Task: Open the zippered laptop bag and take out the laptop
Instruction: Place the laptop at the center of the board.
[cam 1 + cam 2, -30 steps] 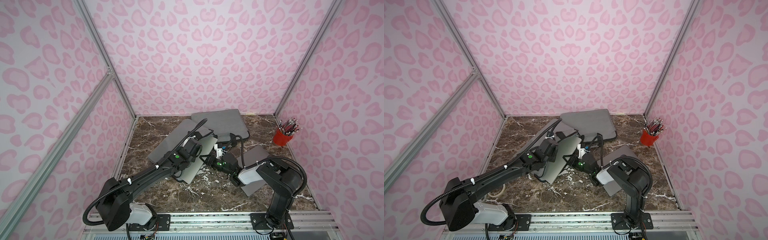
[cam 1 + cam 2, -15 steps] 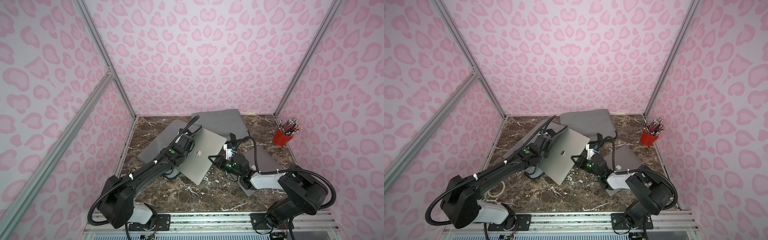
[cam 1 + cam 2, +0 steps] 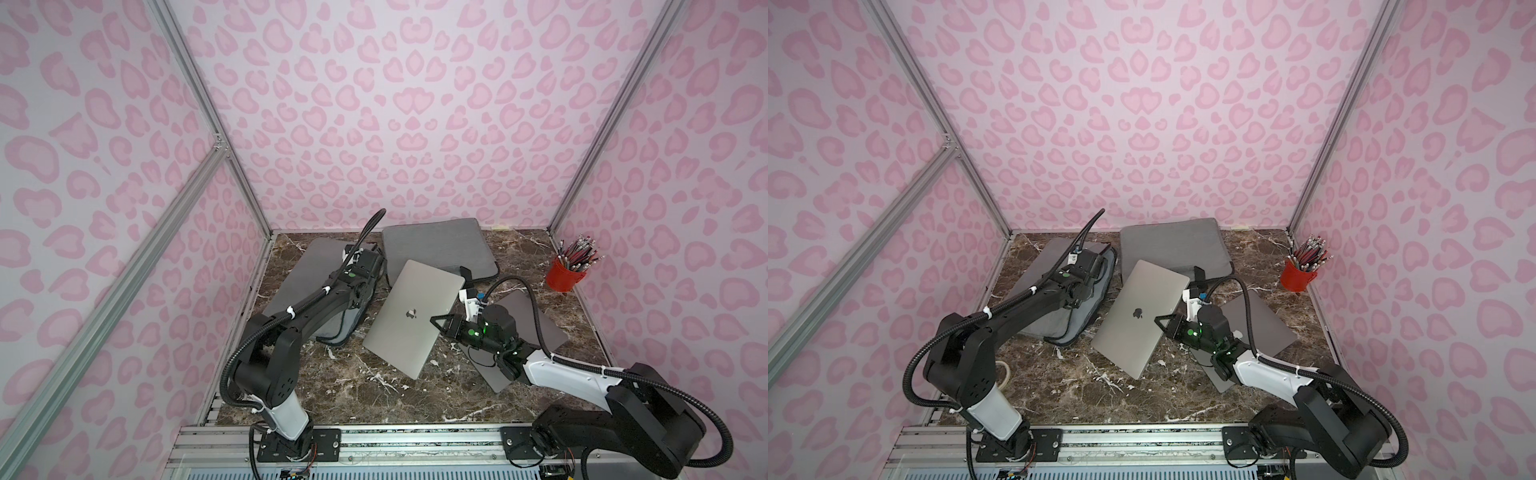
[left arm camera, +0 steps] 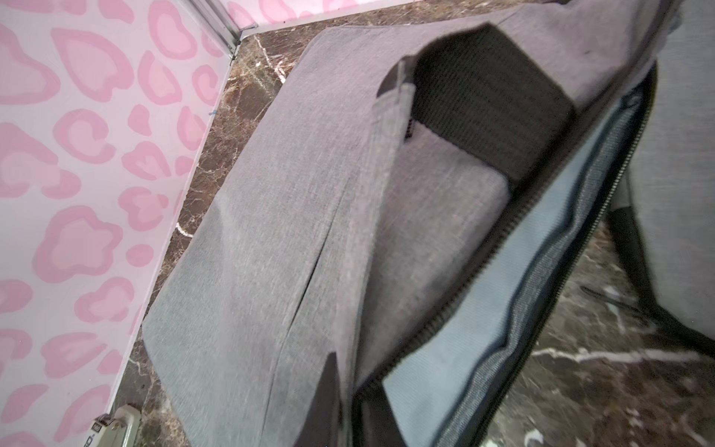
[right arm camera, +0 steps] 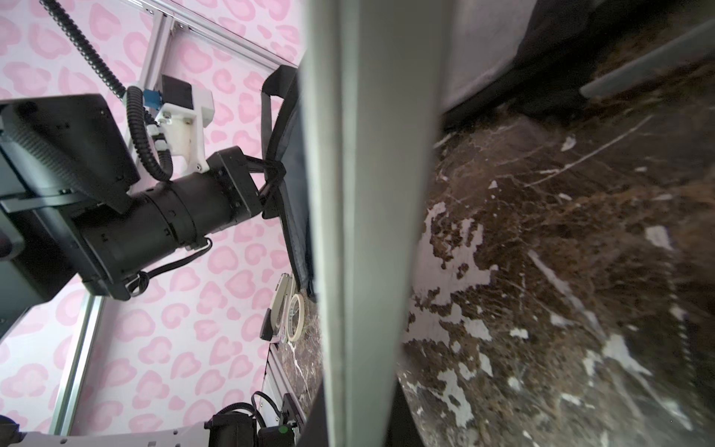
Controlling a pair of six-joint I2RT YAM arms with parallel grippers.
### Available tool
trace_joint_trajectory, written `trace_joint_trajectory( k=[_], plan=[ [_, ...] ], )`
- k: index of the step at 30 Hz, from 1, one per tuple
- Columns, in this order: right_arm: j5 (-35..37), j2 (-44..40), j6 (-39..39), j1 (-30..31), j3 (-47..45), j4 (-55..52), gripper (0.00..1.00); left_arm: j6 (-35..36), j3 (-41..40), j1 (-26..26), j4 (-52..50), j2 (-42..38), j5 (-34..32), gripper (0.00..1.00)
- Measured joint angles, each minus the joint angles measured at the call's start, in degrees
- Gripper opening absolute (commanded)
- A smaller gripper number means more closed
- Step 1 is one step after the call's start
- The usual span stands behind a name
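Late in the task, by the look of it: the take-out step, close to finished. Holding the silver laptop (image 3: 413,318) by its right-hand edge with the right gripper (image 3: 436,321), closed thin on that edge (seen edge-on down the middle of the right wrist view). Held up wholly clear of the grey laptop bag (image 3: 305,278), over the middle of the tabletop (image 3: 374,395), just beside the bag's unzipped mouth and apart from it, to judge by both top views. Not flat down, but with the gripped edge raised well up. Pinching the bag's dark zippered rim with the left gripper (image 5: 275,172), closed on the fabric, with the mouth gaping. Nothing but blue lining (image 4: 503,294) inside, going by the left wrist view.

Next, most likely: setting the laptop flat and letting go. Calls for:
- lowering gently, to avoid knocking the near corner on the marble;
- parting the right jaws only after settling the weight;
- backing straight out sideways.

Worth minding the darker second laptop (image 3: 548,332) beneath the right arm, and the other grey sleeve (image 3: 436,245) near the far corner. Well apart from the red pencil cup (image 3: 566,276), so no concern there.
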Motion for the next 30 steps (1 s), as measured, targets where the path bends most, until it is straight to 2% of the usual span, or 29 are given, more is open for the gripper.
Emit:
trace_joint_trajectory(
  k=[7,11,14,16,19,24,30],
  plan=[
    [-1.6,-2.0,-0.8,-0.4,0.0,-5.2,0.0,-0.4,3.0,0.2,-0.2,4.1,-1.0,0.01],
    [-3.5,-1.7,-0.6,-0.3,0.0,-5.3,0.0,-0.3,5.0,0.2,-0.2,7.1,-1.0,0.14],
    [-5.4,-0.7,-0.7,-0.1,0.5,-5.6,0.0,-0.3,5.8,0.3,-0.4,8.8,-0.9,0.28],
    [-6.5,-0.2,-0.9,0.1,0.9,-6.1,0.0,-0.3,6.1,0.4,-0.7,9.5,-0.7,0.49],
    [-7.6,0.2,-0.9,0.7,1.0,-6.5,0.0,-0.5,6.1,0.5,-1.4,9.9,0.0,0.7],
    [-8.9,0.3,-0.7,1.6,0.4,-6.7,0.0,-0.4,6.1,0.7,-1.6,9.0,1.9,0.86],
    [-10.0,1.1,0.3,3.2,-0.8,-6.5,0.0,-0.3,5.3,0.7,-1.6,4.0,4.2,0.97]
  ],
)
